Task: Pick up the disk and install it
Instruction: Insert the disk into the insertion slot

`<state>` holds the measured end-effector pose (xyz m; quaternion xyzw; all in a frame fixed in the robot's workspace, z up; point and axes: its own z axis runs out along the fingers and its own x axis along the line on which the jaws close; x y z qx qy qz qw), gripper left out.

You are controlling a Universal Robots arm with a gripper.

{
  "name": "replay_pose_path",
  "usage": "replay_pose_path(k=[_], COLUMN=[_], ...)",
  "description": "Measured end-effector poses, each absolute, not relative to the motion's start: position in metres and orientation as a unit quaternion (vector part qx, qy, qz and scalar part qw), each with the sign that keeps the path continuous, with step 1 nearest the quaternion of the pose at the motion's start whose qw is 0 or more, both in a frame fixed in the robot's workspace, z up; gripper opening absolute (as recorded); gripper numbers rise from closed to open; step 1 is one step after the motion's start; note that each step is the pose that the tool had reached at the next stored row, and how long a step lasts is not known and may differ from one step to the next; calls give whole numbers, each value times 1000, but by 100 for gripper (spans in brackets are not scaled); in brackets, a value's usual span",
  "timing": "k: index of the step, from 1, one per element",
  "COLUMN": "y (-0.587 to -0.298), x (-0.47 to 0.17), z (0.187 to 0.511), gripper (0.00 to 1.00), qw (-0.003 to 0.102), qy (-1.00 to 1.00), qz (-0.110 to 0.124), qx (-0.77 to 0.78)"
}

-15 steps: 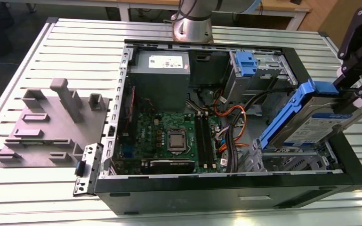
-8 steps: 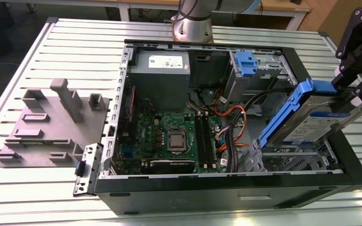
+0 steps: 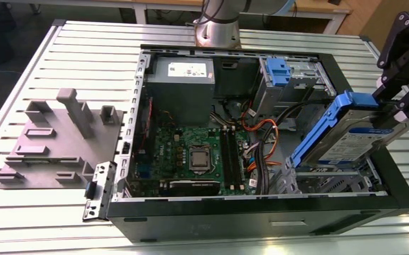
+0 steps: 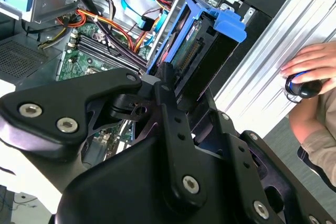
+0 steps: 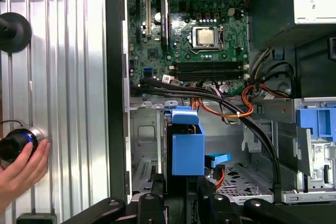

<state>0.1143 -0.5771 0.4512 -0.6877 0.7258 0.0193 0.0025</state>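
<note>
One claw (image 3: 394, 116) pinches the disk (image 3: 353, 142), tilted above the drive bay (image 3: 330, 179). It should probably go down slowly, blue rails (image 3: 316, 133) straight, missing the cables (image 3: 261, 129).

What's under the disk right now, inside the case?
The disk, held tilted by the gripper, hangs over the metal drive bay. The first wrist view shows the bay's perforated floor; the part directly beneath the disk is covered.

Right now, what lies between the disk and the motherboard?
In the exterior view, a bundle of orange and black cables lies between the disk and the motherboard.
</note>
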Motion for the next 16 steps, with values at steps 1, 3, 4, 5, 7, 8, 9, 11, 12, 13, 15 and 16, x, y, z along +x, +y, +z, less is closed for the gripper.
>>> replay_pose_path(k=[1,3,4,5,7,8,9,11,12,13,15,16], y=[-577,-577,-577,-577,-577,-577,-577,-577,-577,-577,-577,-577], x=[114,114,114,114,114,114,114,114,114,114,114,114], z=[451,451,451,451,451,451,451,449,448,447,445,444], gripper=[35,35,35,35,35,35,35,35,35,35,35,35], qw=[3,2,2,2,2,2,2,2,2,2,2,2], qy=[725,720,717,715,715,715,715,715,715,715,715,715], qz=[19,19,19,19,19,19,19,19,19,19,19,19], qx=[-688,-694,-697,-698,-699,-699,-699,-699,-699,-699,-699,-699])
